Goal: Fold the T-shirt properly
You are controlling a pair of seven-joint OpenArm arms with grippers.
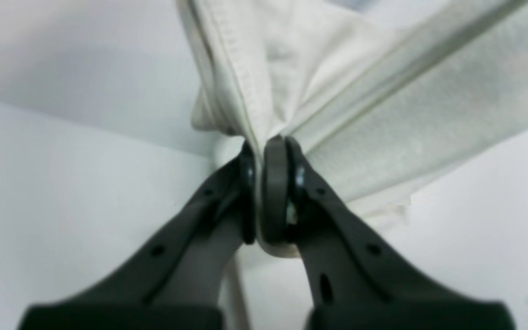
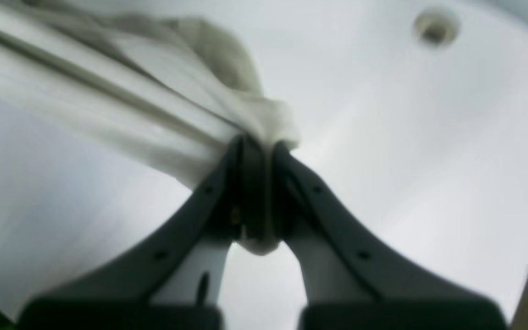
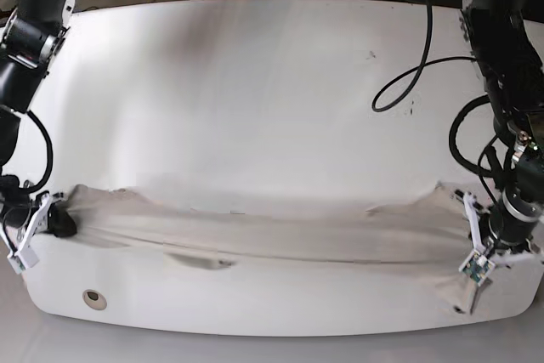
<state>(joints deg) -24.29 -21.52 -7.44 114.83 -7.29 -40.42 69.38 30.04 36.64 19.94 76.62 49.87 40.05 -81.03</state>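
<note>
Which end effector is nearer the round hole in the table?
Right. The right end effector grips the T-shirt just above the hole; the left end effector holds the shirt's opposite end, far across the table.

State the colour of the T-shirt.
The T-shirt is plain pale beige, with no print; the base view shows it best.

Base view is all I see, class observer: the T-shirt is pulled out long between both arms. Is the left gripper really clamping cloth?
Observer: Yes. The left gripper is shut on a stitched hem of the T-shirt.
Operator: And the right one?
Observer: The right gripper is shut on a bunched wad, with a bit poking out below the pads.
Operator: Anything near it?
Observer: A round hole in the table, beyond the cloth.
</note>
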